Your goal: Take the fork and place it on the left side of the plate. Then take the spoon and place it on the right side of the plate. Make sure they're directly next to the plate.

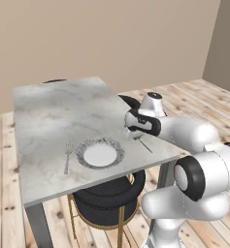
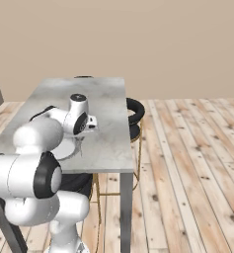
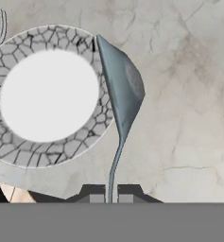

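Spoon (image 3: 122,90) hangs pinched by its handle in my gripper (image 3: 110,197), bowl reaching over the plate (image 3: 19,146) rim on its right side; fork (image 1: 67,157) lies left of the plate.

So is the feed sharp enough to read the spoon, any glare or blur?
Hand view: spoon crisp and close, flat matte shading, no glare, held in the hand. Left base view: it shows as a thin sliver; plate rim pattern soft.
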Motion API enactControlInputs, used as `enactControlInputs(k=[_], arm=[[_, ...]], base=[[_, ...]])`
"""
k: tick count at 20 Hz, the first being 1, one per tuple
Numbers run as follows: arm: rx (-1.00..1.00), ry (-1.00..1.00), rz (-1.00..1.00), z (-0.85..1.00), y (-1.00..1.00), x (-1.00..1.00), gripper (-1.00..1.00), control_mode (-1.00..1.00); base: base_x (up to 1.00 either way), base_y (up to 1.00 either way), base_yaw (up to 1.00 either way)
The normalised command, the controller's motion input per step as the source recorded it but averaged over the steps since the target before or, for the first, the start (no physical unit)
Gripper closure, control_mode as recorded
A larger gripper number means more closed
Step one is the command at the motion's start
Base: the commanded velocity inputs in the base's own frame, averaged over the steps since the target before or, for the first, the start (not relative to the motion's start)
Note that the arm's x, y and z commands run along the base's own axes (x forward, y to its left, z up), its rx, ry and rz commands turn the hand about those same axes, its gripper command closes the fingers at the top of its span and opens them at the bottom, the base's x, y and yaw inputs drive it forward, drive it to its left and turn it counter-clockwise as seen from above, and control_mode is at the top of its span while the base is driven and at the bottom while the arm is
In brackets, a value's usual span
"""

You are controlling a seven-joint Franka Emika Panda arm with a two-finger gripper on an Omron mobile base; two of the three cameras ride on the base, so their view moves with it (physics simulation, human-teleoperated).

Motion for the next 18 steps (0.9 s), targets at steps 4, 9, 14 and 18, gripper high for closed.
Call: enactControlInputs(k=[4, 9, 14, 18], arm=[[0.0, 0.0, -0.01, -0.22, 0.04, 0.27, 1.0, -1.0], [0.0, 0.0, -0.02, -0.26, 0.0, 0.14, 1.0, -1.0], [0.01, 0.0, -0.03, -0.24, 0.0, 0.02, 1.0, -1.0], [0.05, 0.0, -0.02, -0.21, 0.0, 0.08, 1.0, -1.0]], base=[[0.0, 0.0, 0.0], [0.0, 0.0, 0.0], [0.0, 0.0, 0.0], [0.0, 0.0, 0.0]])
